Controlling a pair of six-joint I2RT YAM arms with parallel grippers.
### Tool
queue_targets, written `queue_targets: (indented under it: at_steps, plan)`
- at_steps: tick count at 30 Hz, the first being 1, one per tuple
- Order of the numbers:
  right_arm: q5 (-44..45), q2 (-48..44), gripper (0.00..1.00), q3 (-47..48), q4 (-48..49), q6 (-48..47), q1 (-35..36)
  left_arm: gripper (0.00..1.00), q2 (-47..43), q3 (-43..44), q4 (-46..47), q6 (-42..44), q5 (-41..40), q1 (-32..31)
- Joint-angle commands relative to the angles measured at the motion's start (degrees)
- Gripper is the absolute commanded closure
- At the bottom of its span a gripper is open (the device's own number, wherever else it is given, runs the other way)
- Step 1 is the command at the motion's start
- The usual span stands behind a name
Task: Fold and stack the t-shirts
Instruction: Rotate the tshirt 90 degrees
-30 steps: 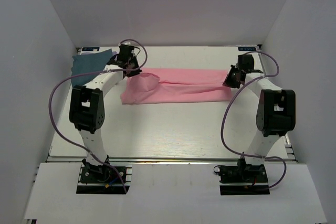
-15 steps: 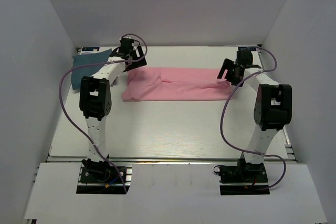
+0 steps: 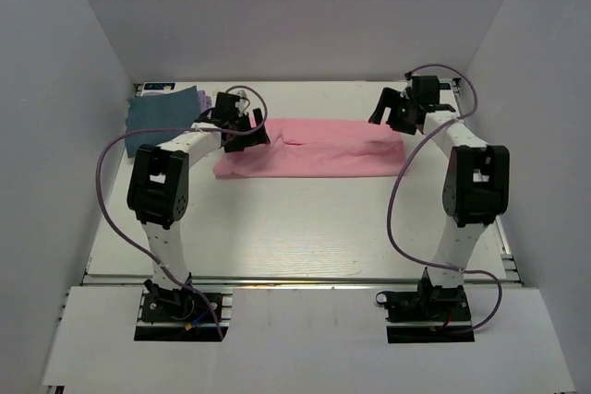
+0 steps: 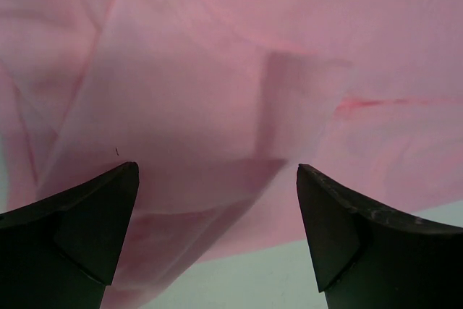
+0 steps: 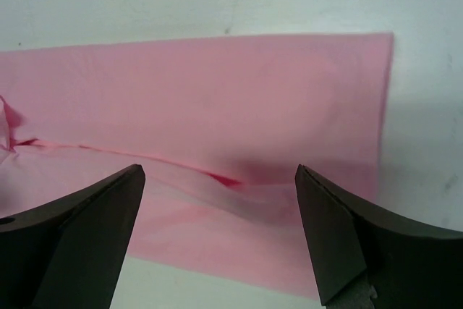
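A light pink t-shirt [image 3: 314, 147] lies folded into a long band across the back half of the table. My left gripper [image 3: 247, 126] hovers over its left end, open and holding nothing. My right gripper [image 3: 390, 113] hangs open just above its far right corner. In the left wrist view the pink t-shirt [image 4: 217, 70] fills the frame with loose folds beyond my open left gripper [image 4: 217, 171]. In the right wrist view the pink t-shirt [image 5: 217, 92] lies flat with a crease, below my open right gripper [image 5: 217, 171]. A dark teal-blue t-shirt [image 3: 162, 113] lies at the back left.
White walls close the table [image 3: 295, 228] in on the left, back and right. Purple cables loop from both arms. The arm bases stand at the near edge. Bare white tabletop stretches between the pink band and the bases.
Both grippers were shut on the pink t-shirt's ends and have opened and let go. The cloth now lies flat. The right gripper has lifted toward the back; the left has shifted slightly right.
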Motion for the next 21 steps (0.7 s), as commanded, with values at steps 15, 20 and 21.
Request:
queue_targets:
  at_steps: [15,20,21]
  plan:
    - [-0.1,10.8,0.10,-2.8,1.9,5.3,1.6,0.00,24.5,27.2,-7.6,-1.2,-1.3,-0.2]
    - [-0.6,-8.9,0.10,-32.7,8.7,11.3,3.8,0.00,41.6,52.2,-7.6,-1.1,4.5,-0.2]
    - [-1.3,-11.6,0.10,-35.7,9.1,11.5,4.5,0.00,42.9,53.0,-1.3,-2.5,6.2,-0.2]
